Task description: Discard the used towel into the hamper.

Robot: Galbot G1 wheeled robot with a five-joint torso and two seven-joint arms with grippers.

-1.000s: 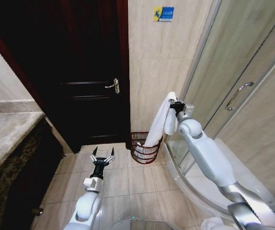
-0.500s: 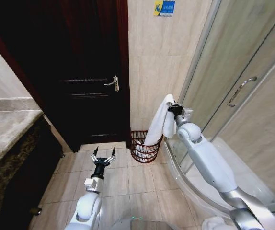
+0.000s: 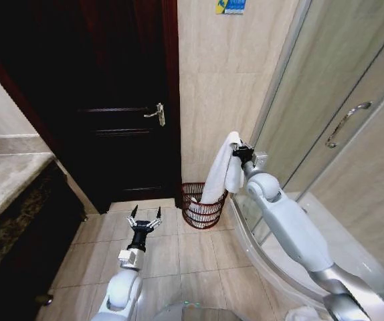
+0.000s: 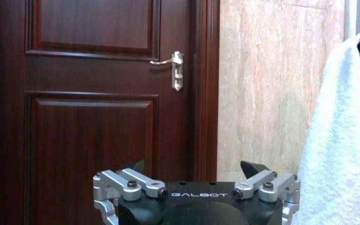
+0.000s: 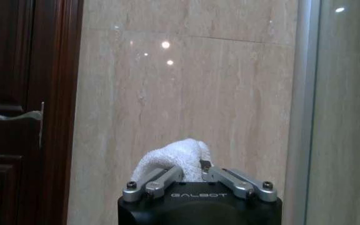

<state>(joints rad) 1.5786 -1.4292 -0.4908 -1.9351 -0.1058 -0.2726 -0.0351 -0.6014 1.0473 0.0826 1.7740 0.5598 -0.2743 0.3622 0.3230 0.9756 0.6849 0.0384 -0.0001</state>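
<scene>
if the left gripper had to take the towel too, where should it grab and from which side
Probably the hanging middle of the towel, approached from the door side. The right gripper already pinches the top fold, and the lower end drapes into the hamper. The open left gripper sits low on that side, so the free vertical drape faces it.

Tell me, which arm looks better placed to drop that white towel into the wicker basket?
The right. Its gripper is shut on the white terry towel, which hangs into the reddish-brown wicker basket. The left gripper is open and empty, low over the floor beside the basket.
</scene>
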